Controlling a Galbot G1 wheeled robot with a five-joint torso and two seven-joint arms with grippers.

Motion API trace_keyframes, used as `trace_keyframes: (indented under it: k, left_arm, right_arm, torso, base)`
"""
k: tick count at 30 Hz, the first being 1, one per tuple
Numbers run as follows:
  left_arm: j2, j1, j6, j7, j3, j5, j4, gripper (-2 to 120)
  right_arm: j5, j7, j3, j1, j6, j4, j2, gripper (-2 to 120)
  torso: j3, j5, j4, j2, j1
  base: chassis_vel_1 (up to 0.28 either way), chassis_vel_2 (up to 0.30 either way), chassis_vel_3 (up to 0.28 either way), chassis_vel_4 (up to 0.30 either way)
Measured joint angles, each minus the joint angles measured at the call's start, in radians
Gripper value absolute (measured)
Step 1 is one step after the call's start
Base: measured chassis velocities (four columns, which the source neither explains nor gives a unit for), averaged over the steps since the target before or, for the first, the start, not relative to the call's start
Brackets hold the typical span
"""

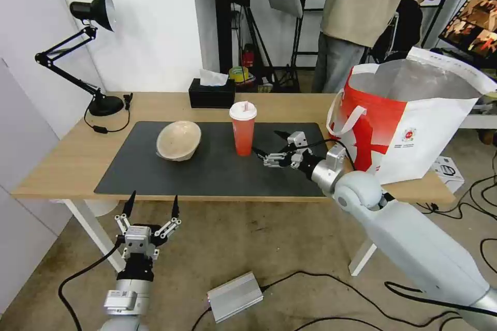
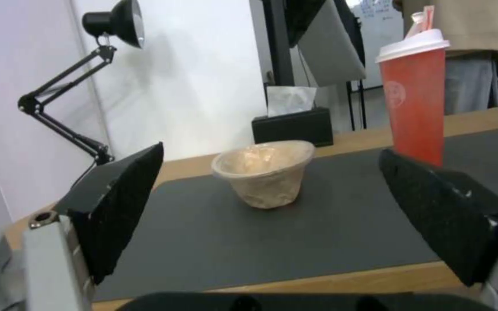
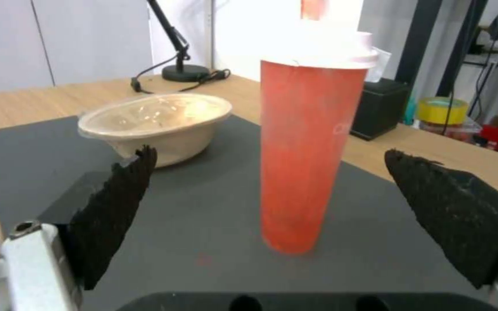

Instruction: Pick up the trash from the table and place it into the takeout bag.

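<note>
Two pieces of trash stand on the dark mat (image 1: 207, 173) of the light-wood table (image 1: 62, 165). One is a tall red cup (image 1: 243, 129) with a white lid and straw, upright near the mat's middle. The other is a beige pulp bowl (image 1: 178, 139), tilted, to its left. My right gripper (image 1: 265, 141) is open just right of the cup, low over the mat; the right wrist view has the cup (image 3: 307, 142) between its spread fingers, apart from both. The takeout bag (image 1: 414, 124) stands open at the table's right end. My left gripper (image 1: 154, 196) hangs open in front of the front edge, facing the bowl (image 2: 263, 172).
A black tissue box (image 1: 211, 94) sits at the table's back edge. A black desk lamp (image 1: 98, 62) stands at the back left. On the floor lie a silver box (image 1: 235, 296) and cables. A small white box (image 1: 448, 170) rests beside the bag.
</note>
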State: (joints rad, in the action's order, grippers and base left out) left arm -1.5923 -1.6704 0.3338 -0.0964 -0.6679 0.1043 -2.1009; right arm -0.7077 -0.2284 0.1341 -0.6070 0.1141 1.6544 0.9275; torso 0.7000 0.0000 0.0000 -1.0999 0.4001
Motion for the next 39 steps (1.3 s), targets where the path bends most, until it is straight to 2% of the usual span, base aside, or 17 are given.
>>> trace_keyframes:
  k: [12, 39]
  left_arm:
    - [0.000, 0.025, -0.002, 0.000, -0.010, -0.004, 0.029, 100]
    - [0.000, 0.057, -0.007, -0.001, -0.005, -0.001, 0.068, 100]
  right_arm:
    - [0.015, -0.005, 0.030, 0.046, -0.006, -0.062, 0.064, 100]
    - [0.040, -0.020, 0.042, 0.071, -0.028, -0.153, 0.145, 100]
  torso:
    - [0.000, 0.0000, 0.0001, 0.000, 0.000]
    - [0.000, 0.0000, 0.0000, 0.000, 0.000]
  base:
    - [0.000, 0.000, 0.000, 0.000]
    - [0.000, 0.000, 0.000, 0.000]
